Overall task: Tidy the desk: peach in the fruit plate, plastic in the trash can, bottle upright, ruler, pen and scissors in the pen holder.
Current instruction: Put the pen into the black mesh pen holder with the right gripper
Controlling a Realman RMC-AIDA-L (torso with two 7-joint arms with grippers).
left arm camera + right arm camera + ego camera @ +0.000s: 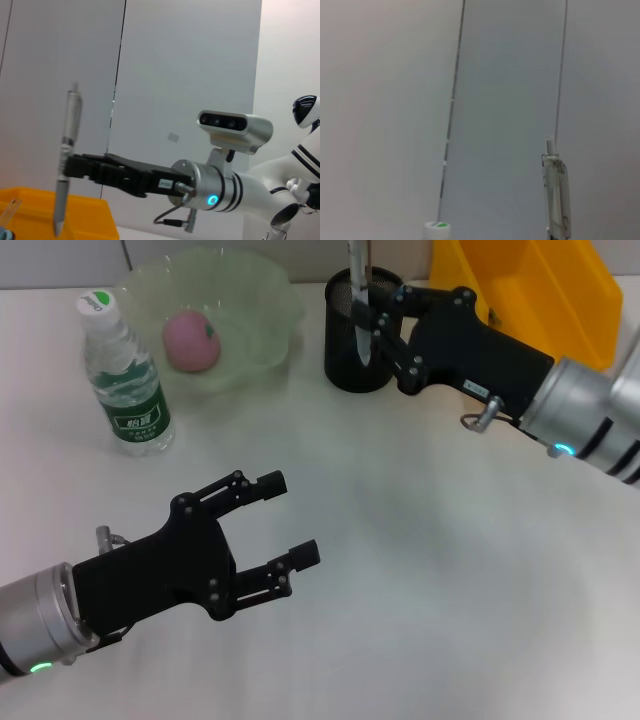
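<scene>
over the pen holder: the right hand (372, 318) pinches a clear-barrelled pen (358, 302) upright, tip down, so that it can go straight into the holder's mouth.
pen: its lower end is still outside the black mesh pen holder (345, 355), above and in front of its rim. seen side-on from the left wrist, the pen (66, 160) hangs nearly vertical, gripped around its middle by the right hand (70, 166).
right hand state: closed narrow on the pen, reaching in level from the right side of the holder, which keeps the arm off the rim.
left hand: the left hand (285, 520) hovers low over bare surface (450, 560), well apart from the right hand, fingers spread wide and holding nothing; it looks idle, kept out of the way.
peach: already in the pale green fruit plate (268, 292), the peach (190, 340) resting near its middle, beyond the left hand.
bottle: the water bottle (122, 375) stands upright beside the plate, cap on.
trash can: the yellow bin (560, 295) sits just behind the right arm.
judgement: this is the pen step, near its end; next needs only a release once the pen is over the opening.
risk: letting go too high could make the pen tip over the rim.
</scene>
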